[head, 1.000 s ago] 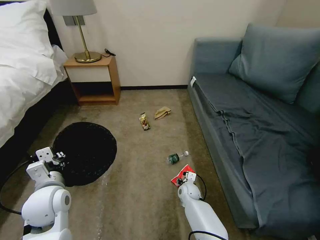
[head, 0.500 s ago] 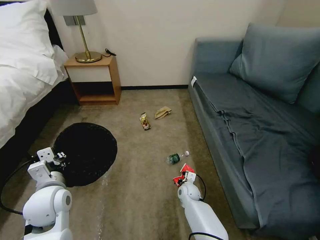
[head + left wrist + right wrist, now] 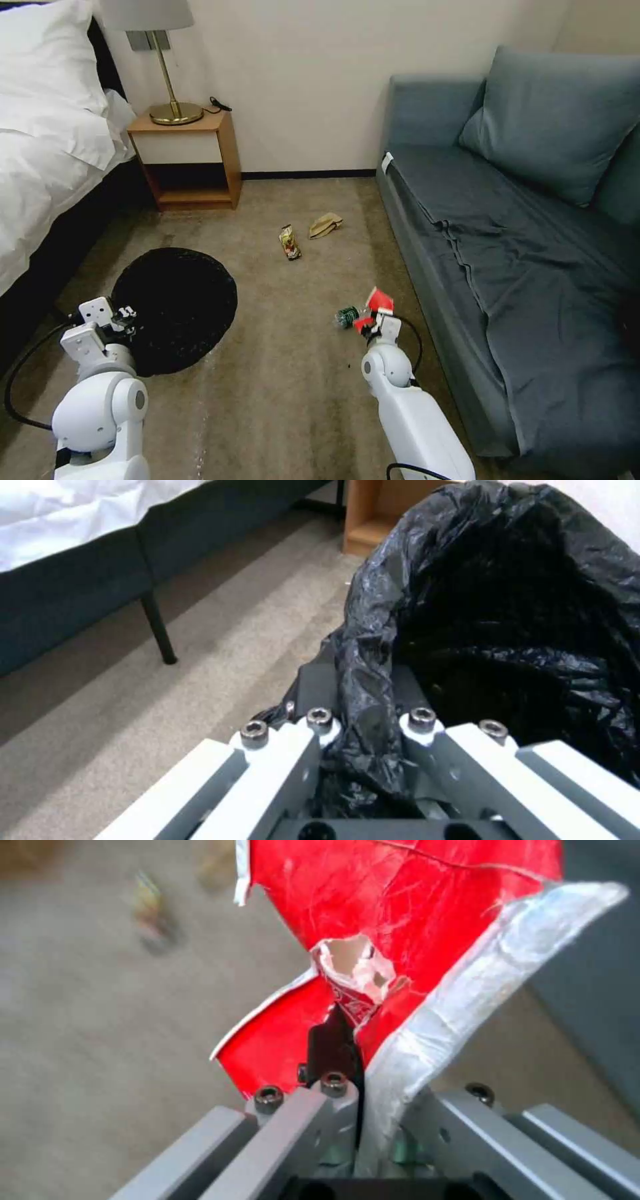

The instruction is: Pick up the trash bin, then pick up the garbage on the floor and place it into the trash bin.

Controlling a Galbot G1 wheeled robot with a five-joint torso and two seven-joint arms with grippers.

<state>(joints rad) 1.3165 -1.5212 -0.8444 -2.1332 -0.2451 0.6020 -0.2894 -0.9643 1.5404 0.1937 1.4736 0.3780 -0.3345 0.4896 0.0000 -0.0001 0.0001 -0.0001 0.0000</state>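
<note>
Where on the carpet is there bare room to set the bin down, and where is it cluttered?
Bare carpet lies between the trash bin, held by the left gripper, and the right gripper holding the red wrapper; also in front of the nightstand. It is crowded near the sofa: bottle, snack wrapper and tan paper.

— Where does your head view look from?
— From high up, forward and down: carpet ahead, bed at ten o'clock, sofa at two.

— And your wrist views?
— Each looks along its own fingers, very near. The left one faces the trash bin, sharing bin and bed frame with the head view. The right one presses close to the red-and-white wrapper, sharing wrapper and carpet.
</note>
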